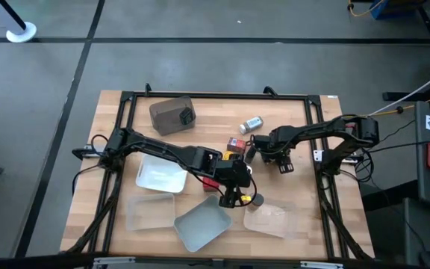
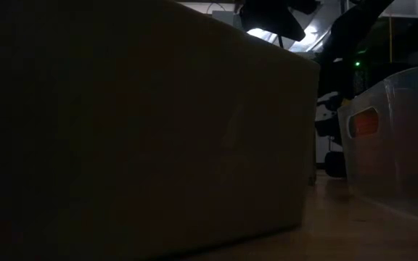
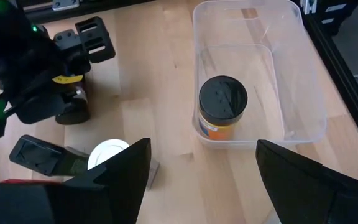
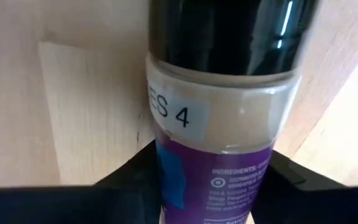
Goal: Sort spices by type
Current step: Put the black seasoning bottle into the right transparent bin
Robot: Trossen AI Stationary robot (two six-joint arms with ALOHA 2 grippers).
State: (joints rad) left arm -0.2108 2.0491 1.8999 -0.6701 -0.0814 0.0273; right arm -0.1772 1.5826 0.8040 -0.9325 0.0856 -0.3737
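Note:
In the right wrist view a jar [image 4: 219,118] with a black lid and a purple label fills the picture, and my right gripper [image 4: 210,186] is shut on it. From above, that gripper [image 1: 280,161] hides the jar at mid-table right. My left gripper [image 3: 204,180] hangs open above the table's near middle [image 1: 234,196], fingers apart with nothing between them. Past it a dark-lidded, orange-labelled jar [image 3: 222,106] stands upright in a clear tray [image 3: 303,93]. A white-lidded jar [image 3: 107,152] stands by its left finger. A red box [image 1: 235,143] and a pale jar [image 1: 252,123] lie farther back. My right gripper pinches the jar's purple-labelled body [image 4: 169,180], below the lid, between its two fingers [image 4: 120,183]. The fingers come from above, pointing down, and lie across the jar. The jar lies on its side over the wood; whether it rests there I cannot tell.
A brown tub [image 1: 172,114] stands at the back. A white tray [image 1: 160,175], a clear tray [image 1: 151,211], a grey tray [image 1: 202,226] and another clear tray [image 1: 275,220] line the near half. The low view is mostly blocked by a dark wall [image 2: 136,123].

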